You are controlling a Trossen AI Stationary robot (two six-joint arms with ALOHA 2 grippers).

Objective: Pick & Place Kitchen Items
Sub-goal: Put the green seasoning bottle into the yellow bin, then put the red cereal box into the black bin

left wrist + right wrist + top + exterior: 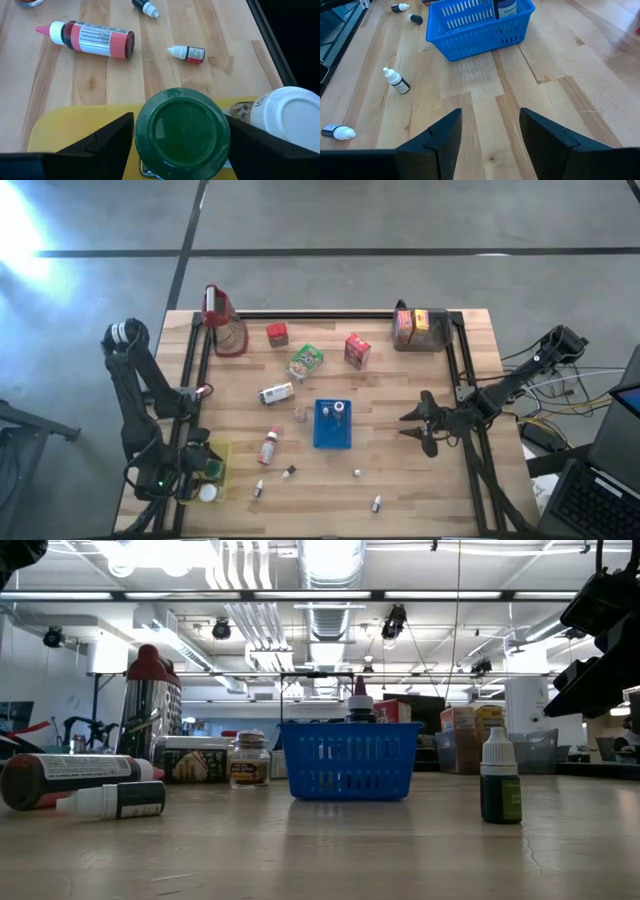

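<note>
Left wrist view: left tool [181,145] spread around the green-lidded jar [182,132] in the yellow bin [70,125]; lift straight up, clear. Right tool [490,132] spread, empty

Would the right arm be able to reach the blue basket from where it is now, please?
Probably yes: the right tool hangs open beside the blue basket, and only bare table lies between them.
</note>
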